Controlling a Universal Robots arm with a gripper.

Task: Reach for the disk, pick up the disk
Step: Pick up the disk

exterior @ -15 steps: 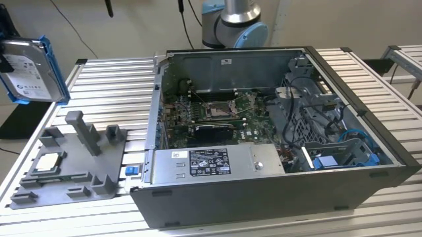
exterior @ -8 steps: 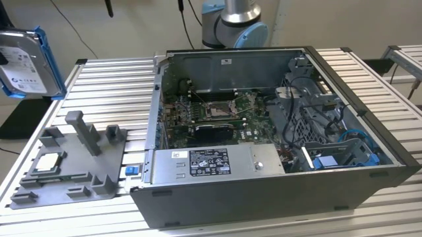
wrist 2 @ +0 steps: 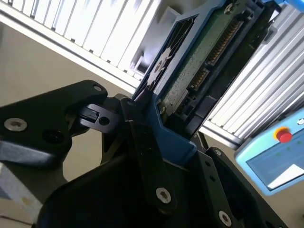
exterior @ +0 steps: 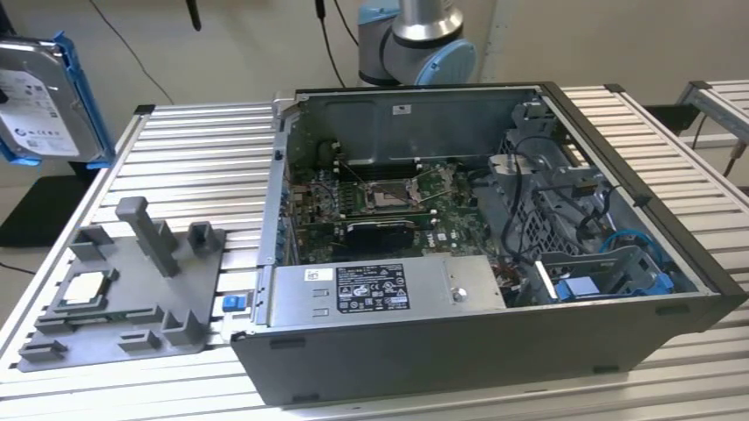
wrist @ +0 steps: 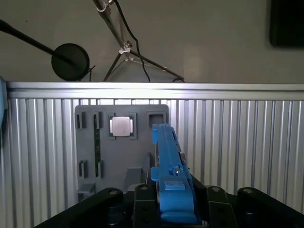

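Observation:
The disk [exterior: 35, 96] hangs high above the table at the exterior view's left, a silver drive with a white label and a blue rail along its edge. In the second wrist view its green circuit-board underside [wrist 2: 199, 61] faces the camera. There my gripper [wrist 2: 156, 123] is shut on its blue-railed end, with a black finger [wrist 2: 142, 152] pressed against the rail. In the first wrist view the disk [wrist: 166, 156] stands edge-on, blue rail uppermost, clamped in the gripper [wrist: 171, 202] well above the slatted table.
A grey fixture plate [exterior: 129, 338] with a small silver CPU chip [exterior: 88, 289] lies on the table at the exterior view's left. The open computer case [exterior: 468, 351] sits in the middle. A pendant with a red button [wrist 2: 283, 135] is off the table's edge.

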